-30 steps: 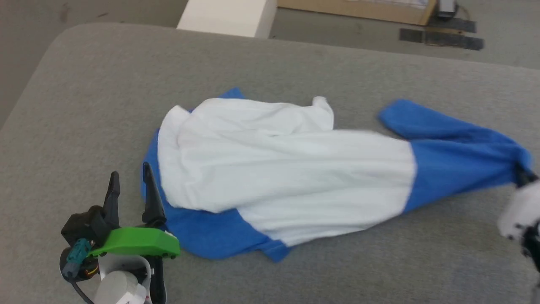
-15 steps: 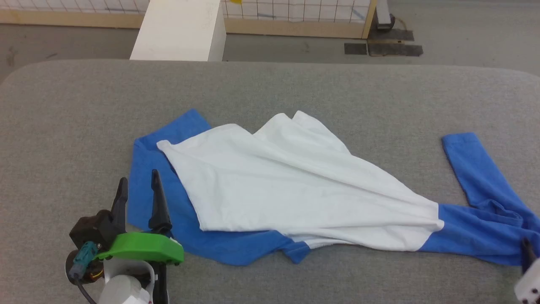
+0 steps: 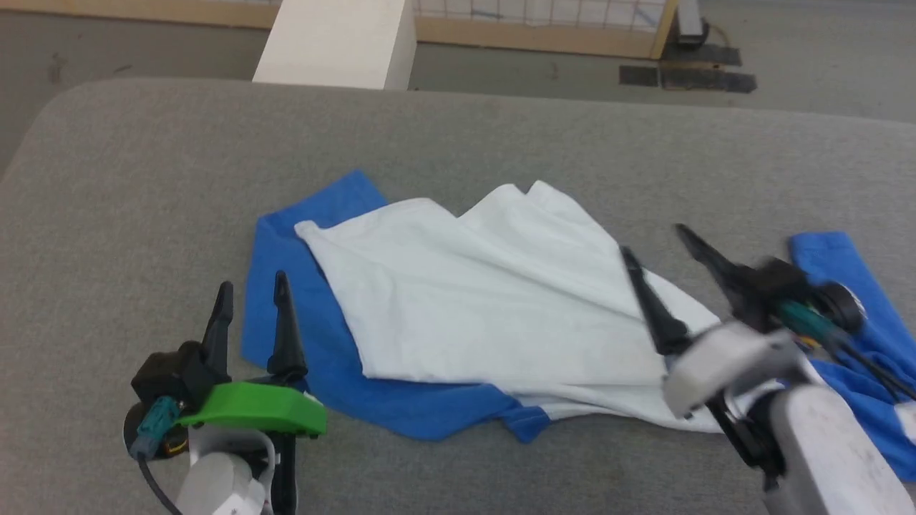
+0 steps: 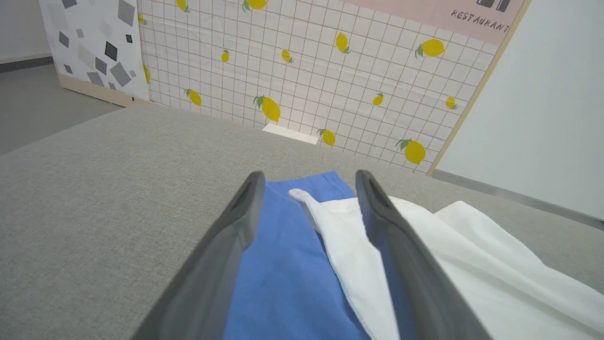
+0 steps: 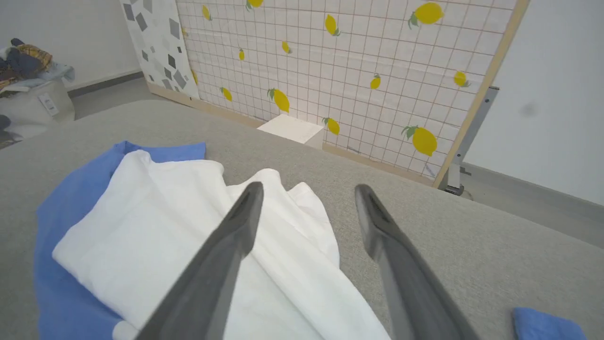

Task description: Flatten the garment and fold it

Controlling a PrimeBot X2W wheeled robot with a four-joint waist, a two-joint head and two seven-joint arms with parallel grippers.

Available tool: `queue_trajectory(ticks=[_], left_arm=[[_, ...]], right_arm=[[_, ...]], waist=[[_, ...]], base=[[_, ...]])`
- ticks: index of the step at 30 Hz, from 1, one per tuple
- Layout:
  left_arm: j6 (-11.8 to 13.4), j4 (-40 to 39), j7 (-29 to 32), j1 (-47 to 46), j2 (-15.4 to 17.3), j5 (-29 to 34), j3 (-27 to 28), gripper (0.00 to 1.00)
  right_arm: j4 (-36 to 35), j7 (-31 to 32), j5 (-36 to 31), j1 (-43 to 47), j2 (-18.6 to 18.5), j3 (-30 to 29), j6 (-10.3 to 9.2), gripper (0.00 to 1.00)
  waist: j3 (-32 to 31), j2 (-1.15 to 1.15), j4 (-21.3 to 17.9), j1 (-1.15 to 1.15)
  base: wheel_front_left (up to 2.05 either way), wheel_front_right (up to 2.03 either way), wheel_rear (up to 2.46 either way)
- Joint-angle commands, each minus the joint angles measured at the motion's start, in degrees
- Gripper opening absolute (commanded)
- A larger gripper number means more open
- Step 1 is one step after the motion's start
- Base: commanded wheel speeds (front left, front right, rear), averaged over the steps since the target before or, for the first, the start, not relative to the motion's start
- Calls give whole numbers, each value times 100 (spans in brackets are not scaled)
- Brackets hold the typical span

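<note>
Flattening step: the shirt [image 3: 486,315] lies rumpled on the grey table [image 3: 143,179], unheld.
Left gripper [image 3: 252,286]: jaws wide, blue sleeve [image 4: 283,264] below and ahead, nothing between them. Right gripper [image 3: 653,243]: jaws wide and empty, white body [image 5: 188,226] under and ahead. Next, likely, each pinches an edge and draws outward.

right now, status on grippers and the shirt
Left gripper open, at the shirt's blue edge. Right gripper open, empty, above its white body. Cloth rumpled, not yet flat. No obstacle seen on it.
</note>
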Motion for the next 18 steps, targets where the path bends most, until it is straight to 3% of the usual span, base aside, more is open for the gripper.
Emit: queue_trajectory(ticks=[1,8,13,14,15,16,17,18], left_arm=[[18,-33,-20,-167,-13,-31,-51,100],[99,-98,-20,-528,-13,-204,-337,100],[141,-107,-20,-721,-13,-325,-503,100],[152,-109,-20,-757,-13,-351,-531,100],[163,-114,-20,-779,-13,-369,-548,100],[178,-123,-20,-800,-13,-392,-572,100],[189,-133,-20,-813,-13,-409,-591,100],[200,-147,-20,-827,-13,-427,-616,100]], right_arm=[[219,104,112,-332,-131,321,-9,100],[1610,1130,836,-1830,-601,1811,-9,100],[2299,1981,1266,-2424,-850,2448,-9,100],[2447,2216,1318,-2522,-919,2552,-9,92],[2553,2381,1366,-2594,-960,2605,-9,52],[2667,2559,1439,-2676,-993,2633,-9,19],[2723,2667,1500,-2742,-1017,2663,-9,0],[2757,2738,1593,-2829,-1044,2669,-9,0]], waist=[[272,0,275,0],[739,0,801,0],[986,0,1058,0],[1028,0,1099,0],[1057,0,1123,0],[1091,0,1151,0],[1116,0,1170,0],[1143,0,1192,0]], base=[[0,0,0],[0,0,0],[0,0,0],[0,0,0],[0,0,0],[0,0,0],[0,0,0],[0,0,0]])
